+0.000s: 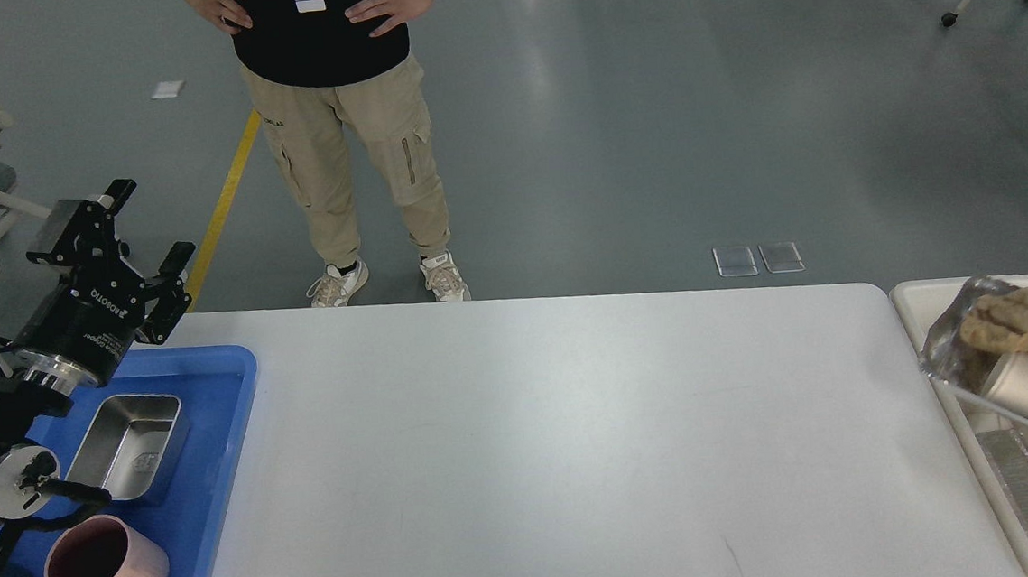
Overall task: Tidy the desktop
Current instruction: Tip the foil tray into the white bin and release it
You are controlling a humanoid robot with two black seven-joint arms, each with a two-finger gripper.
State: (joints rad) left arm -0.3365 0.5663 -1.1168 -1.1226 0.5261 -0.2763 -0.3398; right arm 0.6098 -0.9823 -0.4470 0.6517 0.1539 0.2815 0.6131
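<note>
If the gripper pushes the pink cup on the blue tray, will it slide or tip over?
The pink cup stands upright on a base narrower than its mouth, so a high push may tip it. It looks empty, probably light. Its handle should stop long rolling on the blue tray.

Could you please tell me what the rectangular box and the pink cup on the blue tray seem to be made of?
The rectangular silver box looks like brushed stainless steel: grey, with soft reflections and a rolled rim. The pink handled cup seems to be matte plastic, though glazed ceramic cannot be ruled out; it shows an even colour and no sharp shine. The blue tray under them looks like smooth moulded plastic.
</note>
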